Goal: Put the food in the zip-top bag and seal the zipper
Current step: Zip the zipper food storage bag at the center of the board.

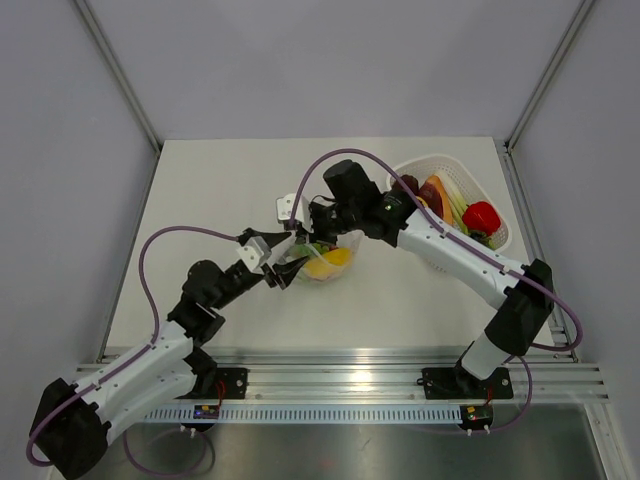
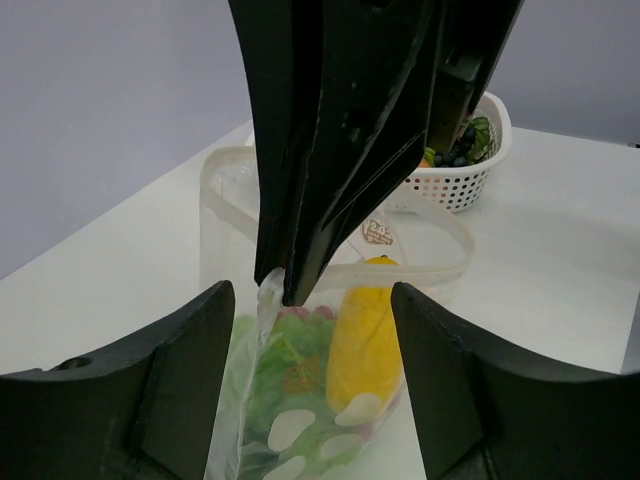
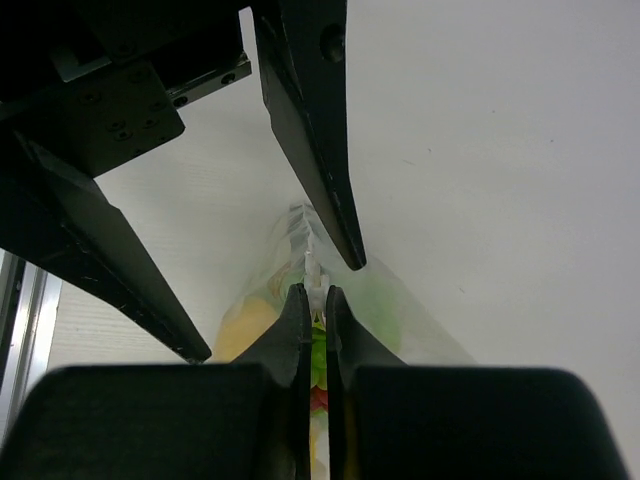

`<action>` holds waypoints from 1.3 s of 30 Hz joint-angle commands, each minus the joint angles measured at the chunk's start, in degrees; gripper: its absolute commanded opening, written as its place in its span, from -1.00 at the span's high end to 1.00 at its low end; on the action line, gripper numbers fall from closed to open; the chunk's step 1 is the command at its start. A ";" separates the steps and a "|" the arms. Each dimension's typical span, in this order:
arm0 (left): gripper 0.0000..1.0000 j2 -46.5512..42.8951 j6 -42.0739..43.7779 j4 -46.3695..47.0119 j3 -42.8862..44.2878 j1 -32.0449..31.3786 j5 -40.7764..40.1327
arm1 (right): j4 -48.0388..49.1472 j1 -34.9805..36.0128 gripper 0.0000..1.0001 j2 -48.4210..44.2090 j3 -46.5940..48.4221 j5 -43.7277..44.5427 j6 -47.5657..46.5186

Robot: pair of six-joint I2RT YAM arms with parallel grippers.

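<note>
The zip-top bag is clear, printed with white ovals. Through it show a yellow food piece and green leafy food. The left tool and right tool are black. The basket is white lattice and holds a red food piece. The cable is purple and the table off-white.

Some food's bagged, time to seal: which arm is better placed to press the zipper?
Likely right: the right fingers are shut on the zipper at the mouth of the zip-top bag, while the left fingers stand open either side, gripping nothing.
</note>
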 commanded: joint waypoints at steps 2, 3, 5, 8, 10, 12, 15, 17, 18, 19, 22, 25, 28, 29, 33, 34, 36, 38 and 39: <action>-0.28 0.26 3.00 0.77 4.50 0.02 4.24 | 3.28 -0.81 1.00 -3.21 0.27 -1.86 1.09; -0.23 0.78 3.44 0.51 4.95 0.02 4.67 | 3.28 -0.81 1.00 -3.12 0.27 -1.77 1.09; -0.16 3.06 4.66 -1.16 6.26 0.02 5.90 | 3.45 -0.81 1.00 -3.38 0.18 -1.68 1.09; -0.02 6.31 6.42 -5.90 9.43 0.11 6.78 | 3.63 -0.81 1.00 -3.65 -0.08 -2.03 1.17; 0.00 6.85 6.78 -7.84 10.66 0.11 7.49 | 3.63 -0.81 1.00 -3.82 -0.43 -2.12 1.09; -0.01 6.59 6.96 -7.76 10.40 0.11 6.62 | 3.55 -0.90 1.00 -4.17 -0.79 -2.04 0.91; -0.10 5.89 7.13 -7.23 9.08 0.37 5.12 | 3.72 -1.16 1.00 -4.88 -1.40 -2.04 0.74; -0.17 5.10 7.22 -7.32 8.12 0.72 3.63 | 3.72 -1.34 1.00 -5.05 -1.66 -2.04 0.73; -0.17 4.83 7.22 -7.06 7.68 0.81 3.28 | 3.63 -1.51 1.00 -5.23 -1.93 -2.12 0.65; -0.16 4.48 7.05 -6.88 7.41 0.98 3.18 | 3.81 -1.60 1.00 -5.23 -2.10 -2.21 0.65; -0.08 5.09 6.34 -6.18 7.06 1.16 3.01 | 3.90 -1.86 1.00 -5.40 -2.37 -2.56 0.82; 0.01 5.62 5.82 -5.82 7.23 1.25 2.75 | 3.90 -1.87 1.00 -5.23 -2.19 -2.91 1.35; 0.13 6.15 5.73 -5.74 7.59 1.25 3.27 | 3.81 -1.86 1.00 -4.88 -1.93 -3.27 1.53; 0.22 6.50 5.64 -5.74 7.67 1.25 3.36 | 3.81 -1.87 1.00 -4.79 -1.93 -3.35 1.61; 0.74 7.55 5.64 -6.35 8.46 1.25 3.62 | 3.98 -1.87 1.00 -4.61 -1.93 -3.53 1.79; 0.85 7.64 5.73 -6.70 8.73 1.25 3.54 | 3.98 -1.95 1.00 -4.79 -1.93 -3.53 1.79; 1.00 7.82 5.73 -7.84 8.99 1.34 3.36 | 4.07 -2.13 1.00 -4.96 -2.11 -3.44 1.70; 1.00 7.73 5.55 -7.93 9.08 1.34 3.71 | 3.98 -2.66 1.00 -5.14 -1.84 -2.74 1.61; 1.00 7.56 5.55 -8.54 9.17 1.34 4.15 | 3.37 -2.92 1.00 -5.23 -1.84 -2.65 1.44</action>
